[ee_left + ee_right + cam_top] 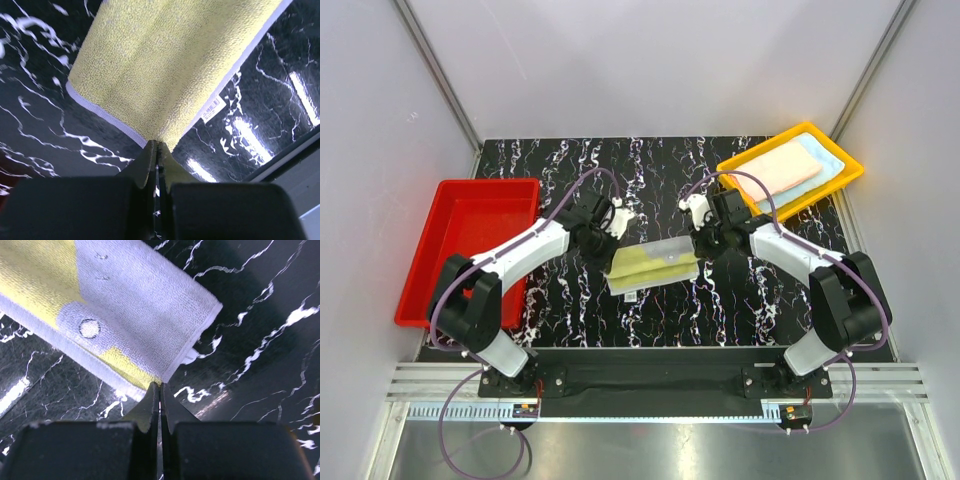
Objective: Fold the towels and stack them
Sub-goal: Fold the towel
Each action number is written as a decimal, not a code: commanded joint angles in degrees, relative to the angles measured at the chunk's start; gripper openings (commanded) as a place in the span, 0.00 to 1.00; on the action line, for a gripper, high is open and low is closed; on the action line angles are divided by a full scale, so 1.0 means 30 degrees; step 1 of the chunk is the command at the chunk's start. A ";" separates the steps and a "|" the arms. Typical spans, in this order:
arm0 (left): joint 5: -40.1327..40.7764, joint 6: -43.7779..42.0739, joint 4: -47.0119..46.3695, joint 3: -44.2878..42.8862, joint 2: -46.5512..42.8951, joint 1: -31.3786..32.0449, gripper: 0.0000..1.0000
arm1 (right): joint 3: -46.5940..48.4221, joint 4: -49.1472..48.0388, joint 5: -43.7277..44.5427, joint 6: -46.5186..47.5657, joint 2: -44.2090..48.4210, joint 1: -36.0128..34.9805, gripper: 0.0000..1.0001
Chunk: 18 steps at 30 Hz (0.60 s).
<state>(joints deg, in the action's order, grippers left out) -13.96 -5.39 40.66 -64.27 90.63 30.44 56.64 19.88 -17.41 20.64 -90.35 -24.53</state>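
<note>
L gripper [157, 148]: jaws pressed tight together, pinching one corner of the yellow-green terry towel [170, 60]. Cloth fans out from the tips w/ a pale hem along its edges and a small white label tag [214, 108] on one side.

R gripper [160, 388]: also clamped, tips nipping another corner of the same towel, where a pale grey-white part of the pattern meets the yellow. A round stitched patch sits near the hem there.

From above, the towel is at the centre of the black white-veined marble table [540, 160], betw. both grippers, L one at its left end, R one at its right. Can't tell if the gripped edge is off the surface.

Further out: shallow yellow plastic tray [817, 198] at the far-right corner, holding a peach-pink towel [778, 170] lying over a light-blue towel [825, 158]. Red plastic tray [460, 230] at the table's left edge, well apart from the gripped towel.
</note>
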 commanded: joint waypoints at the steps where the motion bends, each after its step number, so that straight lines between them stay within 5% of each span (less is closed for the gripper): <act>1: -0.0504 0.0623 -0.0137 0.0709 -0.1176 0.0109 0.00 | -0.0423 0.0520 0.0412 -0.0553 0.0730 -0.0259 0.00; 15: -0.3169 0.1737 -0.0517 0.2380 -0.0767 0.1016 0.00 | -0.1128 -0.0152 0.0998 -0.1900 -0.0058 -0.0377 0.00; 18: -0.3286 0.1737 -0.0371 0.2498 -0.0533 0.1192 0.07 | -0.0952 0.0170 0.1027 -0.1989 -0.0295 -0.0377 0.08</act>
<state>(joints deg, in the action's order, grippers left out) -20.82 -0.86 40.14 -57.21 88.84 33.67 52.69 20.73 -16.36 15.57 -90.54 -25.41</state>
